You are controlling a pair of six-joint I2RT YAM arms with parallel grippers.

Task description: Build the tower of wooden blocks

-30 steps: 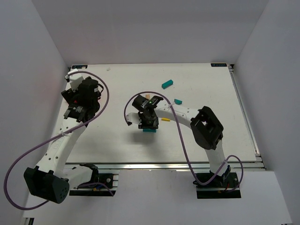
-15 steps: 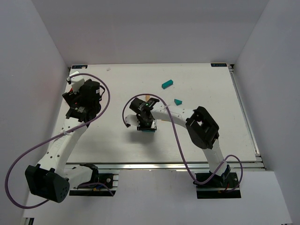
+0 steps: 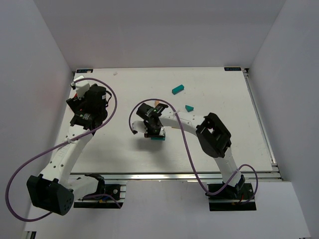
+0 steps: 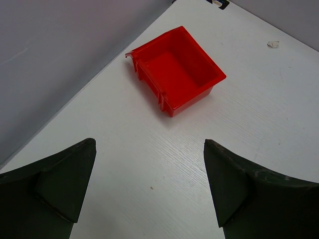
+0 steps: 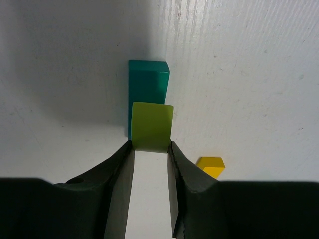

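Observation:
My right gripper (image 5: 150, 145) is shut on a yellow-green block (image 5: 152, 125), pinched at its near edge. The block hangs over a teal block (image 5: 148, 79) that lies flat on the white table; I cannot tell whether the two touch. In the top view the right gripper (image 3: 153, 129) is at mid-table with the teal block (image 3: 159, 138) showing just below it. A small yellow block (image 5: 211, 166) lies right of the fingers. My left gripper (image 4: 149, 145) is open with nothing between its fingers, over bare table at the far left.
A red bin (image 4: 175, 69) stands beyond the left gripper, near the left wall. A long teal block (image 3: 178, 89) and a teal wedge (image 3: 189, 107) lie at the back of the table, with a tan piece (image 3: 157, 103) by the right wrist.
The right gripper has shifted a little to the left with the yellow-green block still in it. The left wrist has turned slightly. The teal block has stayed put.

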